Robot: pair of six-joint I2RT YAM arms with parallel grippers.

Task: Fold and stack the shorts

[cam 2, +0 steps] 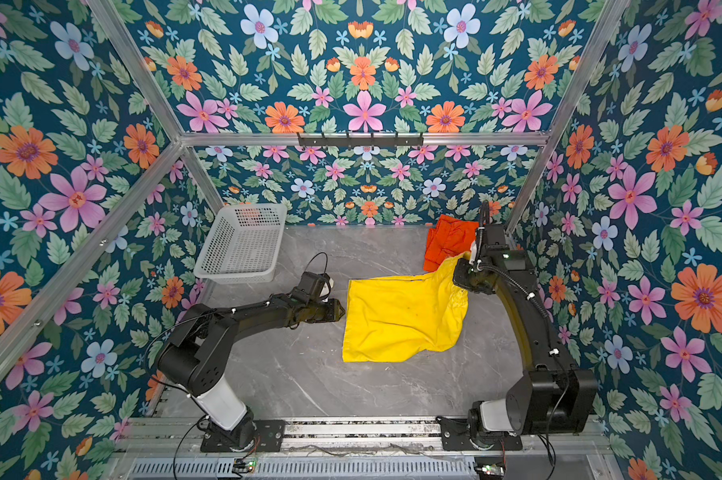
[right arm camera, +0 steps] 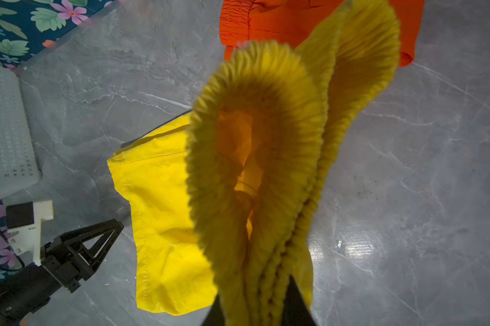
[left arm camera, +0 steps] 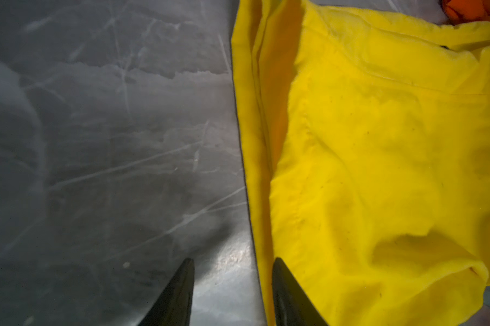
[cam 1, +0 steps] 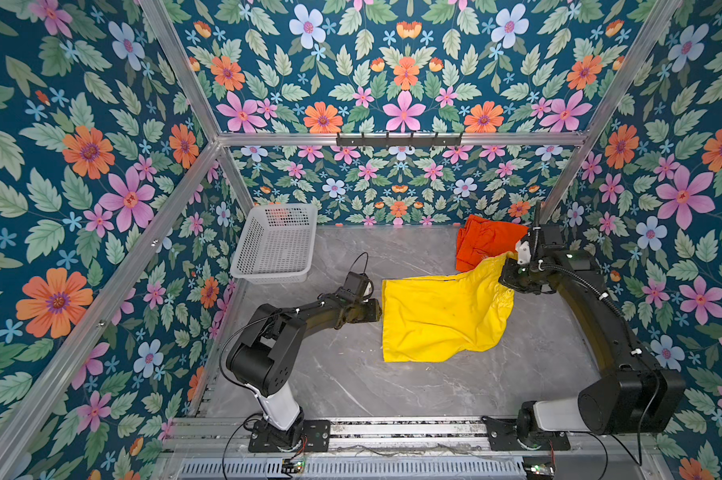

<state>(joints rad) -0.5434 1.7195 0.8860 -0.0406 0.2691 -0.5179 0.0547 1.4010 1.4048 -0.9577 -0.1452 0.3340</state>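
Right gripper clamps yellow shorts' waistband; left gripper gapes at the hem and may catch only one layer.

yellow shorts, orange shorts, wht perforated basket, grey marble-veined tabletop, teal floral walls

Near table open; basket blocks far left; orange shorts far right.

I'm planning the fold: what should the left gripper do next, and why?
Probably ease forward and close on the yellow shorts at the near hem: the left gripper is open, straddling that edge, while the right gripper holds the waistband lifted.
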